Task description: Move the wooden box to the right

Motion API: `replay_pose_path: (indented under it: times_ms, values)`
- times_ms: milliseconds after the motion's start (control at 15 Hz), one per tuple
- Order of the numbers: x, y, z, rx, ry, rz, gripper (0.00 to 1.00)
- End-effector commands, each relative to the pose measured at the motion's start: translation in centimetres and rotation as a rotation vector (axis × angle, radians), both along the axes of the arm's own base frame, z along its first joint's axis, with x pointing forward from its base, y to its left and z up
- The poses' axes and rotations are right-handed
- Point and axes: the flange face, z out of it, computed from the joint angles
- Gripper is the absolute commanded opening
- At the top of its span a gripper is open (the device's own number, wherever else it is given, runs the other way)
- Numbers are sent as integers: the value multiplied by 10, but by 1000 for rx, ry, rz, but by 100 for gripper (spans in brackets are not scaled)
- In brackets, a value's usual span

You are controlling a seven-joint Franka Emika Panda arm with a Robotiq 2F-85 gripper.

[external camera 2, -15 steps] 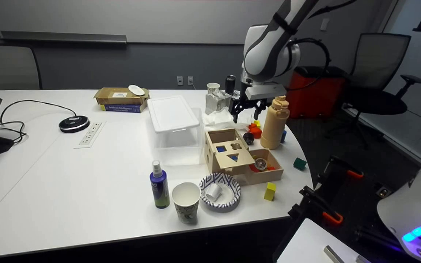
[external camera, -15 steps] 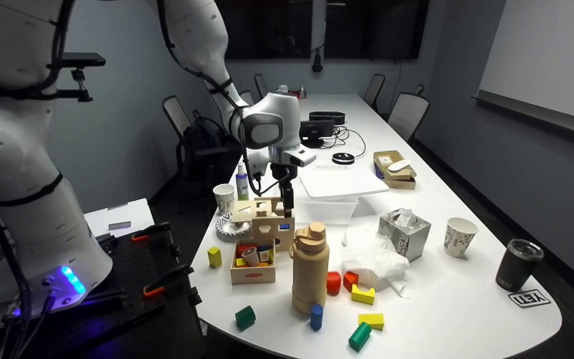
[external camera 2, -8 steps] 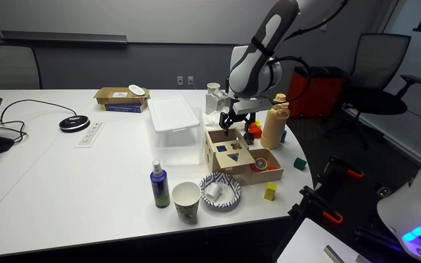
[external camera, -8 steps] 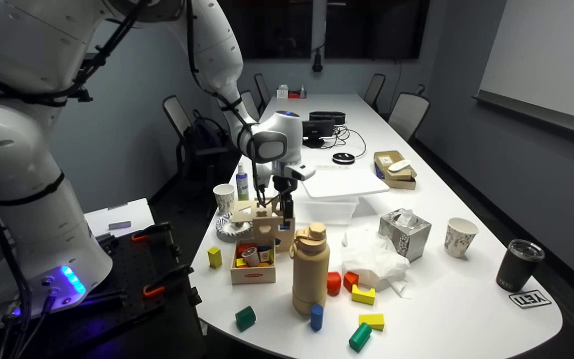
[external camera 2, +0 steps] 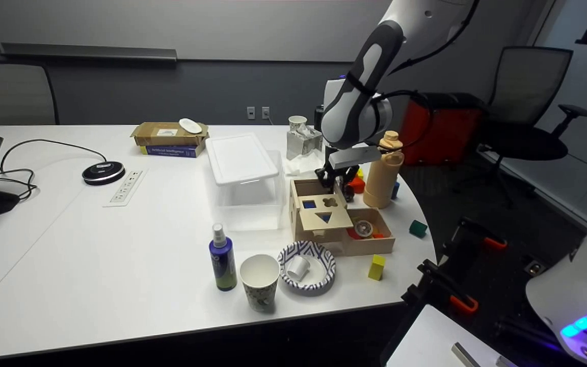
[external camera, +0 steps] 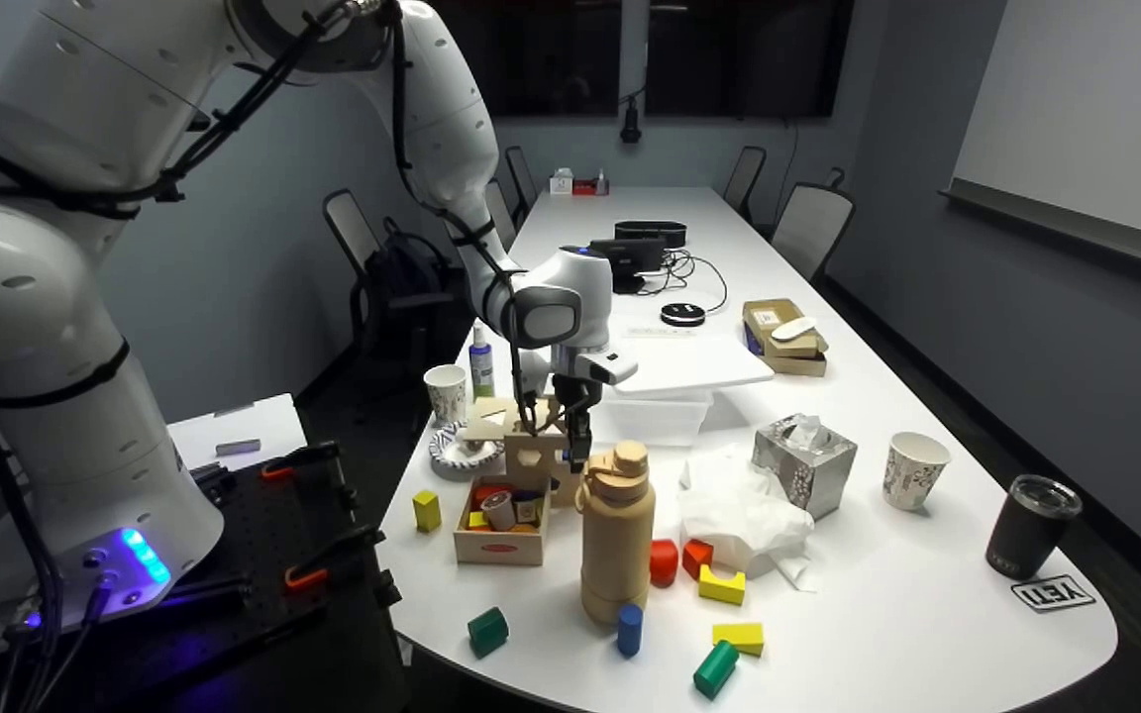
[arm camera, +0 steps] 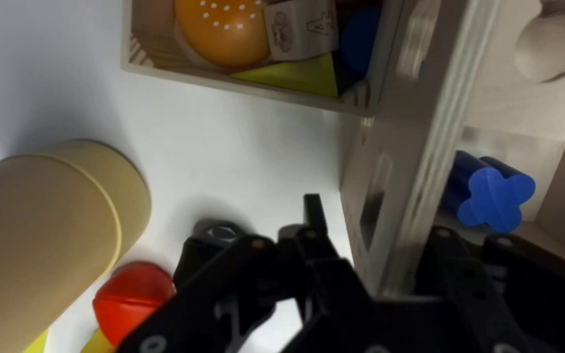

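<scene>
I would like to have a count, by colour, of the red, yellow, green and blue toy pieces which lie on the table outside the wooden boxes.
Red pieces: 2
Yellow pieces: 3
Green pieces: 2
Blue piece: 1
Total: 8

Arm (external camera: pixel 437 129) noted in a high bend, elbow (external camera: pixel 308 35) carried above and to the left of the gripper (arm camera: pixel 379 228) in an exterior view, with the base (external camera: pixel 85 515) seen lower left of it, blue light strip (external camera: pixel 147 557) lit. Wrist (external camera: pixel 566 297) set above the gripper, which is pointed downward in both exterior views; black cabling (external camera: pixel 239 111) strapped along the arm. In the wrist view, two black fingers (arm camera: pixel 316 215) are seen partway apart, a gap between them.
</scene>
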Motion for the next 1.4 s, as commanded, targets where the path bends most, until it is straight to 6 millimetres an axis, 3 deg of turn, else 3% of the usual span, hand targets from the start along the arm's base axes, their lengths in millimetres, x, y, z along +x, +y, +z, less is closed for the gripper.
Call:
replay_pose_path:
  times_ms: [0, 133, 333, 733, 933, 1333]
  values:
    - [5, 7, -1, -8, -24, -20, 5]
    - [6, 13, 1, -9, -34, -17, 0]
    - [8, 25, 9, -2, -48, -6, 4]
    - [14, 41, 44, 14, -93, 1, 4]
    - [18, 36, 64, 10, -112, -22, 4]
    - [25, 4, 86, 4, -134, -107, 4]
